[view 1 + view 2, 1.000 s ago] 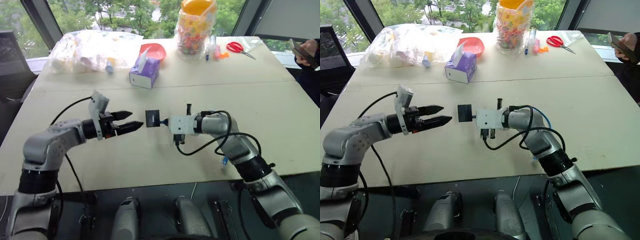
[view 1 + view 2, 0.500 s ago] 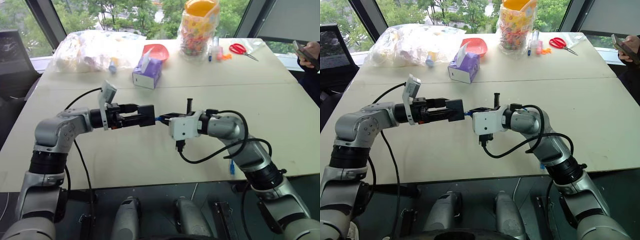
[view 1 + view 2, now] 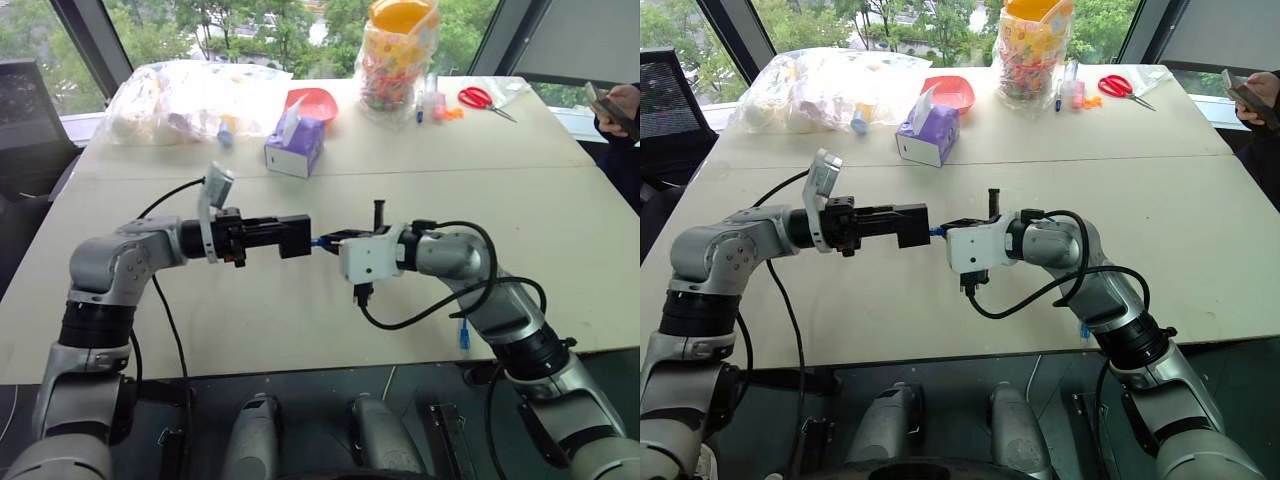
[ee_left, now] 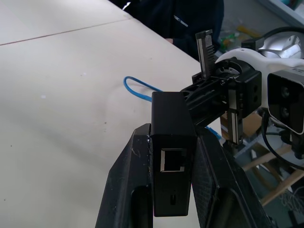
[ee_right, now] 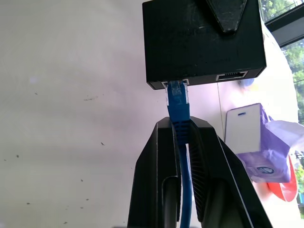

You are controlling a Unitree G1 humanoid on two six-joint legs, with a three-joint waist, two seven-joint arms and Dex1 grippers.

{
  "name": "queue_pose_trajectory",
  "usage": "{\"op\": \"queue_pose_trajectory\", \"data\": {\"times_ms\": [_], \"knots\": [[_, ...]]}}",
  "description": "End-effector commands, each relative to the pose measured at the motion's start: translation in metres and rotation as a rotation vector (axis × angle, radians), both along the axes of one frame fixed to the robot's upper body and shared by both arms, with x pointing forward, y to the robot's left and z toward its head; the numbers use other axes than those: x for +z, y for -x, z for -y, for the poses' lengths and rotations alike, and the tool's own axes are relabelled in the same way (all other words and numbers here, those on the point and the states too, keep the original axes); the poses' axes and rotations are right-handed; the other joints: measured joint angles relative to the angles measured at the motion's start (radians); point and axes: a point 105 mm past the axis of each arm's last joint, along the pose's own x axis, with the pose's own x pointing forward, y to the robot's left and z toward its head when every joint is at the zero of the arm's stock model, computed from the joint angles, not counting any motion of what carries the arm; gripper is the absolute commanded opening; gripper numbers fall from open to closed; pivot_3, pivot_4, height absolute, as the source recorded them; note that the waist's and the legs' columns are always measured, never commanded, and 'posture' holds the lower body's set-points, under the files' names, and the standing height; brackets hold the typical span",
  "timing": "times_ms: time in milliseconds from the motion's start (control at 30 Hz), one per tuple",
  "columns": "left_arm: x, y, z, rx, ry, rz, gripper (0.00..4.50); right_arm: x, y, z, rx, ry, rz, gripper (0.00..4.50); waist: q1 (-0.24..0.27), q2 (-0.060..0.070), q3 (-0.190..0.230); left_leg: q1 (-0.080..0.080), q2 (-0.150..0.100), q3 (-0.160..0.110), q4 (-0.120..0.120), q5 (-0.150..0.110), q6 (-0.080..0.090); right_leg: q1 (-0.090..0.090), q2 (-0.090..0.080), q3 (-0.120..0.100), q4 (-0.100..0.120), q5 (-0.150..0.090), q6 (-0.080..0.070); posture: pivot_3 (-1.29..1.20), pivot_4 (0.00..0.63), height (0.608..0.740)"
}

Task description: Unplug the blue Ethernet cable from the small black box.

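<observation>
— Above the middle of the table (image 3: 560,240), what do the head views give?
— Both arms meet in the air. The left gripper (image 3: 283,236) points level toward the robot's right, its fingers clamped on the small black box (image 3: 294,236). The right gripper (image 3: 327,240) faces it, closed on the blue Ethernet cable (image 3: 318,241), of which just a short blue bit shows between the two; the plug itself is too small to make out here. More blue cord lies just short of the table's near edge, mostly hidden behind the right forearm.
— And the left wrist view?
— The box (image 4: 172,161) stands on edge between the two fingers (image 4: 124,185), an empty port facing the camera. The side where the cable enters is hidden behind the box. A loop of blue cable (image 4: 137,88) lies on the table beyond it.
— The right wrist view?
— Clearest of all. The plug (image 5: 176,97) is still seated in a port on the box's edge (image 5: 204,40), the cord running straight back between the closed fingers (image 5: 153,180), its long axis in line with the gripper. A left fingertip (image 5: 227,12) presses the box's broad face. A purple tissue box (image 5: 263,147) sits behind, partly cut off.
</observation>
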Motion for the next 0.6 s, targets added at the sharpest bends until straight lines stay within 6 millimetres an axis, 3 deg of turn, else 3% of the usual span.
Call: {"op": "queue_pose_trajectory", "data": {"times_ms": [33,200,367,600], "knots": [[0.003,0.006,-0.002,-0.034,-0.035,0.039,0.49,0.023,0.006,-0.003,0.028,-0.082,-0.085,0.00,0.000,0.000,0.000,0.000,0.000,0.000,0.000,0.000,0.000,0.000,0.000,0.000,0.000,0.000,0.000,0.00,0.150,0.735],[0.007,0.013,-0.007,-0.089,-0.052,0.074,0.49,0.031,0.018,0.002,0.076,-0.172,-0.437,2.06,0.002,0.000,0.000,0.000,0.000,0.000,0.000,0.000,0.000,0.000,0.000,0.000,0.000,-0.001,-0.001,0.00,0.150,0.735],[0.018,0.016,-0.014,-0.132,-0.034,0.127,0.49,0.048,0.025,0.008,0.096,-0.307,-0.876,4.47,0.003,0.000,0.000,0.000,0.000,0.000,0.000,0.000,0.000,0.000,0.000,0.000,0.000,-0.001,-0.002,0.00,0.150,0.735],[0.028,0.022,-0.013,-0.162,-0.014,0.149,0.49,0.046,0.029,-0.001,0.050,-0.359,-1.173,4.47,0.004,0.000,0.000,-0.001,0.001,0.000,-0.001,0.000,0.000,-0.001,0.000,0.000,0.000,-0.001,-0.003,0.00,0.150,0.735]]}}
